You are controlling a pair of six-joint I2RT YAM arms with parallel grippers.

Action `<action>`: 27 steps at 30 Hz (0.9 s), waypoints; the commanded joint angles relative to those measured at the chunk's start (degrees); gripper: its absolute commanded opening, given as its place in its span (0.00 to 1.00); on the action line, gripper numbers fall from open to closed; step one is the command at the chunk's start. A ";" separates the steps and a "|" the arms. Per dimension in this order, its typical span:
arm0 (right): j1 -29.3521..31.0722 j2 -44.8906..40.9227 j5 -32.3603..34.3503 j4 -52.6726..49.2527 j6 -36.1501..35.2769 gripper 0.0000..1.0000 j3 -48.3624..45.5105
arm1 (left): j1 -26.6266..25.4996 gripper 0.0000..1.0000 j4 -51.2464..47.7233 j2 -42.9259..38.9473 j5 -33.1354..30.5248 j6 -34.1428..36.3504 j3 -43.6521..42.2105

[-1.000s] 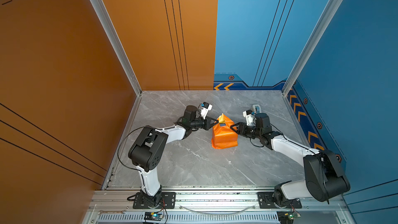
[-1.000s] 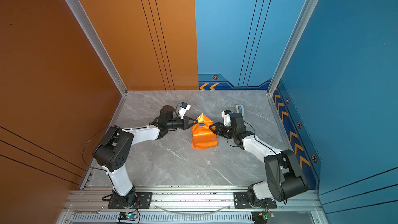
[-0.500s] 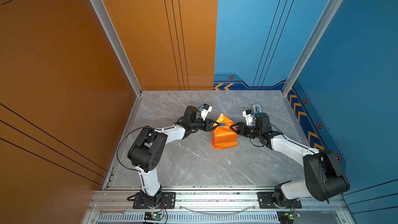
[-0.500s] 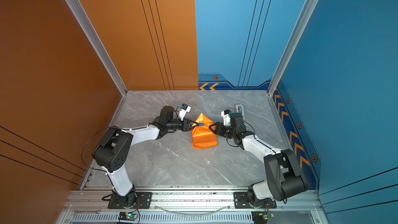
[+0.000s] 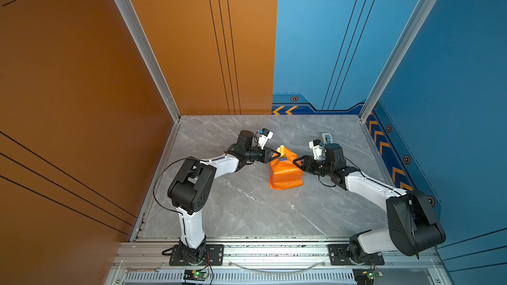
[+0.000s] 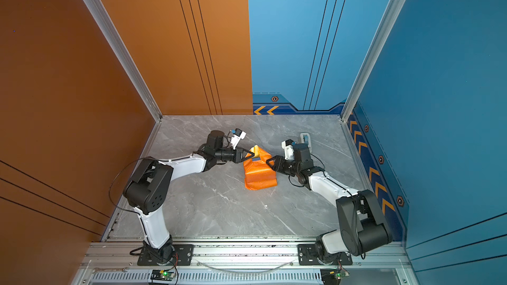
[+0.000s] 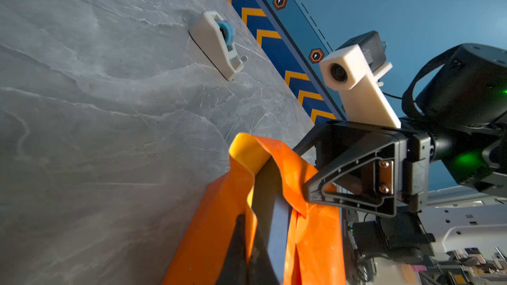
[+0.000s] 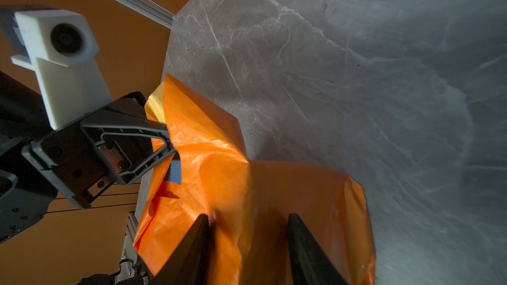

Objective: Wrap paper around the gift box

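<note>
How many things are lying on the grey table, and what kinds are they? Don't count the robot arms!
paper, orange: 1
gift box, blue, peeking out of the paper: 1
tape dispenser, white: 1
Total: 3

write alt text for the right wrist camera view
Orange paper is folded over a blue box on a grey table. The right gripper straddles it; the left gripper pinches a flap with a yellow underside.
</note>
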 commanded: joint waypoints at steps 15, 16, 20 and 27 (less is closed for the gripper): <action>1.73 2.80 3.57 -14.59 -3.34 0.49 -1.08 | -5.17 0.16 -1.41 -13.58 -16.63 7.12 -8.42; 1.82 2.97 3.48 -14.51 -3.34 0.49 -1.02 | -5.33 0.16 -1.37 -13.63 -17.31 7.47 -8.32; 1.88 3.15 3.17 -14.51 -3.43 0.49 -0.86 | -6.13 0.08 -1.49 -13.96 -19.72 8.47 -8.03; 1.93 3.15 3.89 -15.12 -2.99 0.50 -0.15 | -8.17 0.00 -1.47 -16.11 -21.52 12.20 -9.97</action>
